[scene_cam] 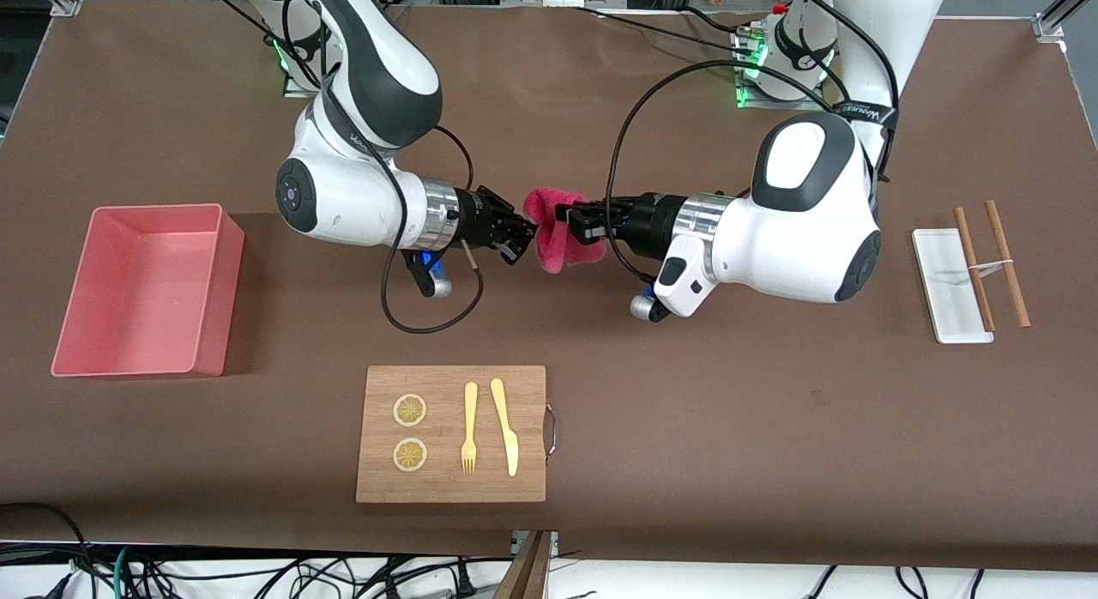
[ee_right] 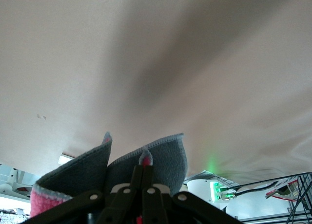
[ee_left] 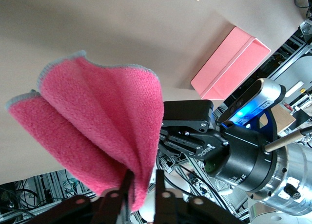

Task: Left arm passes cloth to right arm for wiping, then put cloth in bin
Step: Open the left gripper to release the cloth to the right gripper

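Note:
The magenta cloth (scene_cam: 562,234) hangs in the air over the middle of the table, between the two grippers. My right gripper (scene_cam: 530,232) is shut on one edge of it; in the right wrist view its jaws pinch a fold of the cloth (ee_right: 161,156) at the tips (ee_right: 145,168). My left gripper (scene_cam: 566,214) is closed on the cloth's other side (ee_left: 97,117): its fingers (ee_left: 144,173) are slightly parted, with the fabric caught between them. The pink bin (scene_cam: 154,208) stands empty at the right arm's end of the table and also shows in the left wrist view (ee_left: 229,63).
A wooden board (scene_cam: 450,487) with two lemon slices, a yellow fork and a yellow knife lies nearer the front camera than the grippers. A flat white tray (scene_cam: 944,273) with two brown chopsticks (scene_cam: 974,264) across it lies at the left arm's end.

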Controlling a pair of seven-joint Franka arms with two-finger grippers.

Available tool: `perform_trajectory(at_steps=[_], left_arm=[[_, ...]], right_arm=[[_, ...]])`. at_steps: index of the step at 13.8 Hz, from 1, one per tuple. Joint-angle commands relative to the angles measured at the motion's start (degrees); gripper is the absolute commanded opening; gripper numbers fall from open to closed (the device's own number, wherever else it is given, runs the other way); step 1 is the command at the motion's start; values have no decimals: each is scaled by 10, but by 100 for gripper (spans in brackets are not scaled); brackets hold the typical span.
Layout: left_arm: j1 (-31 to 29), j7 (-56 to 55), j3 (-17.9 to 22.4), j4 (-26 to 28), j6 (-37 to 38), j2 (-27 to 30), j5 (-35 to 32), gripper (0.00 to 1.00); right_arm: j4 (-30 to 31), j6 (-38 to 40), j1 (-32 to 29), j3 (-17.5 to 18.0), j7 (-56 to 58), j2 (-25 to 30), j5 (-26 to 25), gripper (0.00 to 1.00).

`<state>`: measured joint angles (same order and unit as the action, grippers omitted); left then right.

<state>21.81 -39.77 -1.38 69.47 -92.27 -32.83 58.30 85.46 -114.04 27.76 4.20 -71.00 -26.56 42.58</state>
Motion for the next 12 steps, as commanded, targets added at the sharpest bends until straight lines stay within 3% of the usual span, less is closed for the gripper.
perform_trajectory(at_steps=[1,3,12], left_arm=[[-2,-7,4,-8,5,-1,11,51],[-4,0,4,-7,6,0,6,100],[-33,0,4,-5,35,0,4,100]], right_arm=[[0,7,-3,0,4,6,14,0],[0,9,-7,0,5,6,13,0],[-1,19,-12,1,10,7,11,0]])
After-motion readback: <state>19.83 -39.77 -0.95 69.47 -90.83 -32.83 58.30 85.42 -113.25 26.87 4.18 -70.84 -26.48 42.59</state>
